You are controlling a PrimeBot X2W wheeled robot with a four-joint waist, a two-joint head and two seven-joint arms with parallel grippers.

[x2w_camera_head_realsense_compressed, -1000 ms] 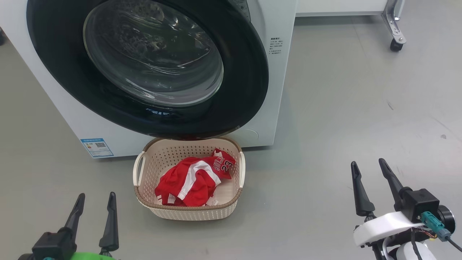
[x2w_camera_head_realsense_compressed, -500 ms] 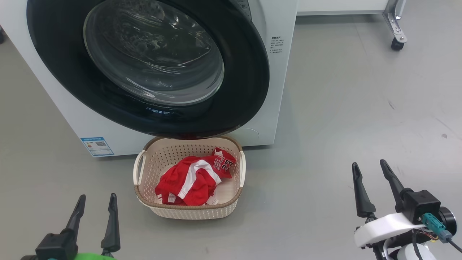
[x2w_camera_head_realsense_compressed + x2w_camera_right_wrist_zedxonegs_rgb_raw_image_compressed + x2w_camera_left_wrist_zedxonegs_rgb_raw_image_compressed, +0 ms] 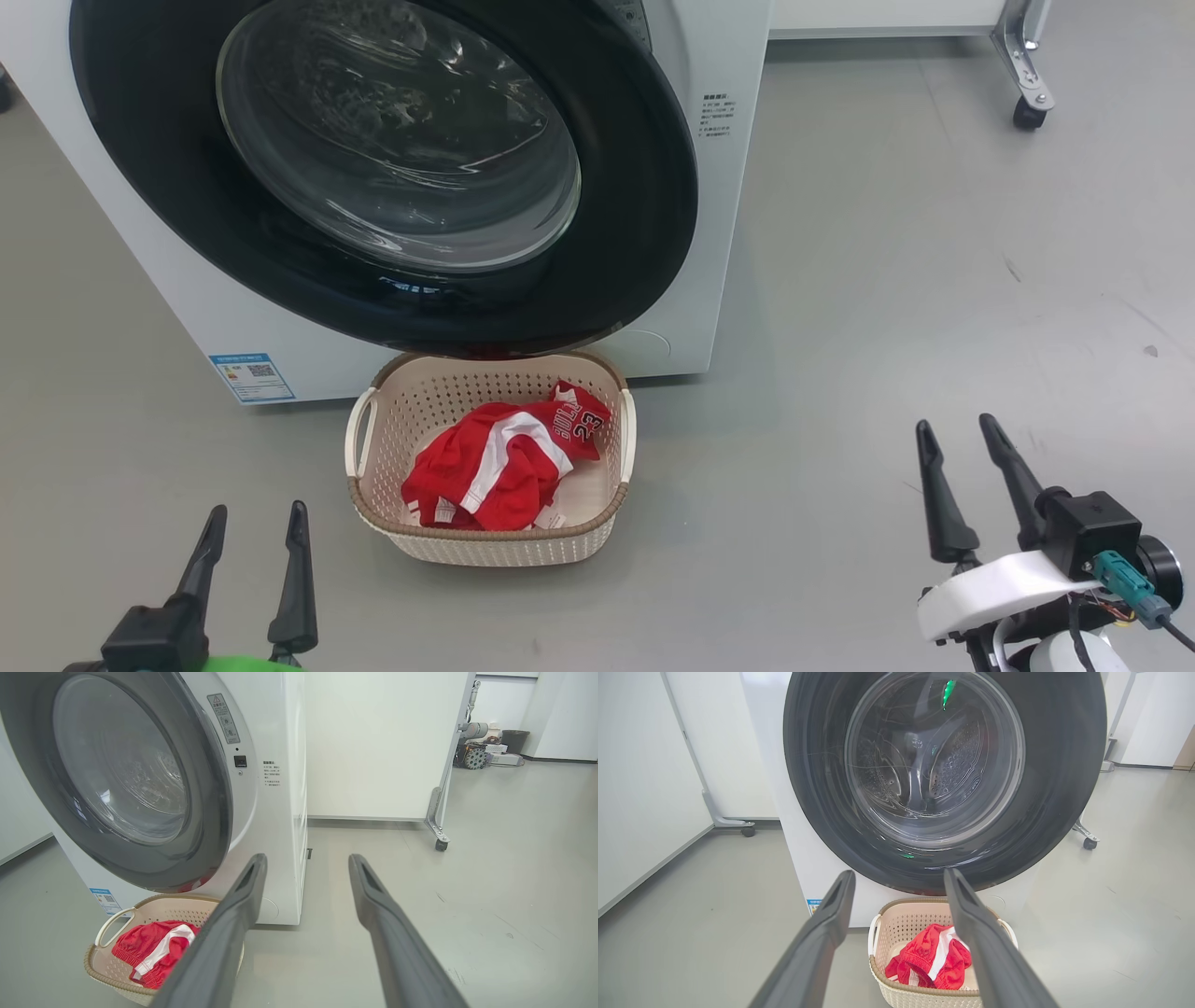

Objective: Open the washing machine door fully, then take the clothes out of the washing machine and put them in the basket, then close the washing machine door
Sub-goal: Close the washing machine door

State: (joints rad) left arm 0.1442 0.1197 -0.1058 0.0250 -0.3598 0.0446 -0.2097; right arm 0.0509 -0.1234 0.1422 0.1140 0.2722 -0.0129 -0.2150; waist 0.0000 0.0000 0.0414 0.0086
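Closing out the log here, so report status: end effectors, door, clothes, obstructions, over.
Left end effector open, empty. Right end effector open, empty. Washing machine door looks ajar; clothes in basket. Basket sits just below door.

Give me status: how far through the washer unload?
Done: red white-striped jerseys lie in the cream perforated plastic basket; the round glossy black door stands ajar on the big white front-loading washer, drum looking empty through the glass. In hand: nothing; left gripper and right gripper are open, clear of everything. Left: pushing the door closed.
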